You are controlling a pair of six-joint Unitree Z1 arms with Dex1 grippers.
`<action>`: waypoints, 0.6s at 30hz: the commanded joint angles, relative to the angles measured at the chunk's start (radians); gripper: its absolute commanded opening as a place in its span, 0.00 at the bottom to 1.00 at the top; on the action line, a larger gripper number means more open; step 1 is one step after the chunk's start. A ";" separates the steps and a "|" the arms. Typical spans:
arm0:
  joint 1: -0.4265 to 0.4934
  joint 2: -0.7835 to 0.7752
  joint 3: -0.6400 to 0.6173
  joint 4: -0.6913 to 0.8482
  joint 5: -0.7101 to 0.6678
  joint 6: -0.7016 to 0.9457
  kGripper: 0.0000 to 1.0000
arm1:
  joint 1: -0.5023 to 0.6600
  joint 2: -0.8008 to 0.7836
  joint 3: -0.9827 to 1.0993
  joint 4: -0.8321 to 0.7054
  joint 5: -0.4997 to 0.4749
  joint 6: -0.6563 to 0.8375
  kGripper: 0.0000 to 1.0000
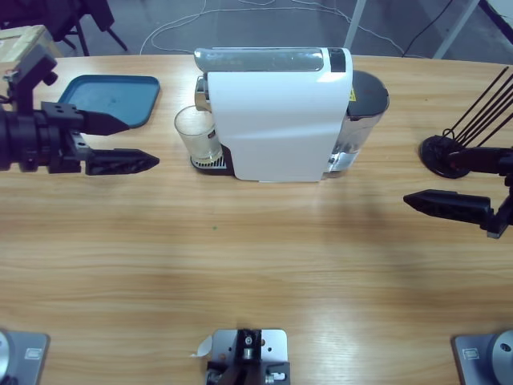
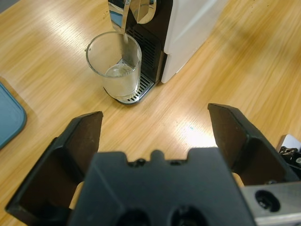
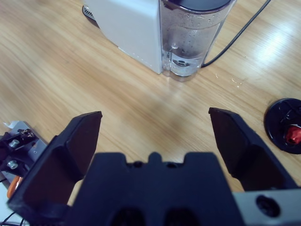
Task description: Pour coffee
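Both grippers stand with their jaws spread wide and nothing between them. At the table's left edge, the left gripper (image 1: 136, 143) hovers over bare wood, touching nothing, pointing toward the one glass (image 1: 197, 135); in its wrist view the gripper (image 2: 155, 127) frames empty table (image 2: 56, 56) with the glass (image 2: 114, 64) ahead and well apart.

Counted from left to right: one blue tray (image 1: 108, 100) near the far left, behind the left gripper; one clear glass; one white coffee machine (image 1: 276, 120); one black round stand (image 1: 447, 155) with thin rods rising from it at the far right; two arms in all.

The glass sits upright on the machine's metal drip grille (image 2: 141, 89), directly beneath the chrome spout (image 2: 123, 14). Inside it lies no coffee, only something clear in the lower part.

At the machine's right end, its clear water tank (image 3: 195, 35) stands against the white body, with a black cable (image 3: 235, 37) trailing off behind it.

Farther right, the right gripper (image 1: 421, 200) hangs above the table, just in front of the black stand, pointing left toward the machine and well apart from it. In its wrist view the gripper (image 3: 155, 127) holds nothing, and a small red capsule (image 3: 294, 134) rests on the black stand (image 3: 280, 122) at the picture's right edge.
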State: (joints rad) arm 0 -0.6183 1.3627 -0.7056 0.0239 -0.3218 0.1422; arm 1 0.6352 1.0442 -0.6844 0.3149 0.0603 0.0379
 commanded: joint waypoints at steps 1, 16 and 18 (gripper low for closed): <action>-0.009 -0.010 0.029 0.014 -0.027 0.019 0.97 | -0.008 -0.026 0.012 -0.001 -0.012 0.000 1.00; -0.003 -0.015 0.035 0.012 -0.036 0.062 0.97 | -0.008 0.003 0.023 -0.025 -0.003 0.002 1.00; -0.003 -0.028 0.044 0.007 0.004 0.090 0.97 | -0.008 0.009 0.023 -0.034 -0.002 0.002 1.00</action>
State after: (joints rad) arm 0 -0.6183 1.3608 -0.7055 0.0244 -0.3528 0.1755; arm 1 0.6352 1.0212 -0.6842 0.3066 0.0600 0.0380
